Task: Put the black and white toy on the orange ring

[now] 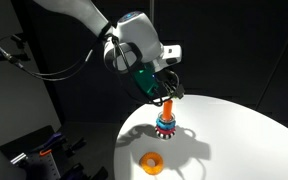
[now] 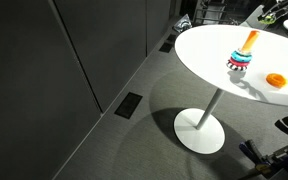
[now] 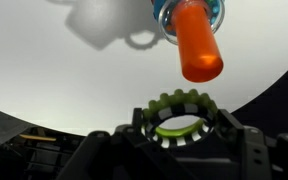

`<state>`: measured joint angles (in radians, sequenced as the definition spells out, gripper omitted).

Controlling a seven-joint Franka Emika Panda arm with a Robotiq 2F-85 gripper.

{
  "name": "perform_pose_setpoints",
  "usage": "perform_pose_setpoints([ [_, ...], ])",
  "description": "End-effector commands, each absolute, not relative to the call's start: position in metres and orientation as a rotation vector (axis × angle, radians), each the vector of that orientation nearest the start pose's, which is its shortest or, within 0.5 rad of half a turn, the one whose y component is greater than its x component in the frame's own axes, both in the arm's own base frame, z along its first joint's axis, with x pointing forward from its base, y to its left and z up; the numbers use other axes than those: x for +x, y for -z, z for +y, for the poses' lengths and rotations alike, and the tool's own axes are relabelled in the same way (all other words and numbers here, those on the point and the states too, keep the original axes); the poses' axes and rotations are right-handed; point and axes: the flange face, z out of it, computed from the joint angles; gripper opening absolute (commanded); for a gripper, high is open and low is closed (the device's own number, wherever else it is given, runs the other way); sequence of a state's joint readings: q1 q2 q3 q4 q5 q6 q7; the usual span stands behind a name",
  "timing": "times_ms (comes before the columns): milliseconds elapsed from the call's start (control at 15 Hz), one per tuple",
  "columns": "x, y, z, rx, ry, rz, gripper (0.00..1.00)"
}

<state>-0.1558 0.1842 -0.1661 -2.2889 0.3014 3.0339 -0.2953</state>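
My gripper (image 3: 179, 128) is shut on the black and white toy (image 3: 180, 120), a ring with black-and-white stripes and a green knobbly rim. It hangs just above the upright orange peg (image 3: 197, 45) of the red-and-blue ringed stack (image 1: 166, 125). In an exterior view the gripper (image 1: 168, 93) is right over the peg's top. The orange ring (image 1: 152, 160) lies flat on the white round table (image 1: 234, 140), apart from the stack and nearer the table's edge. It also shows in an exterior view (image 2: 275, 80), beside the stack (image 2: 240, 62).
The table stands on a single white pedestal foot (image 2: 200, 128) on grey carpet. Dark walls surround it. Equipment with cables (image 1: 39, 150) stands beside the table. Dark clamps are fixed to my stand.
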Motion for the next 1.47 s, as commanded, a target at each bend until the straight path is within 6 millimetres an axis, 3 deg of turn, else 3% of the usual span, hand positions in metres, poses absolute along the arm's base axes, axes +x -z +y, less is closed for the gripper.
perform_pose_setpoints([
  [0,0.517,-0.342,-0.214,-3.061,0.829,0.528,0.49],
  [400,0.489,-0.316,-0.239,-3.076,0.703,0.595,0.49],
  [1400,0.426,-0.236,-0.254,-3.107,0.413,0.633,0.49],
])
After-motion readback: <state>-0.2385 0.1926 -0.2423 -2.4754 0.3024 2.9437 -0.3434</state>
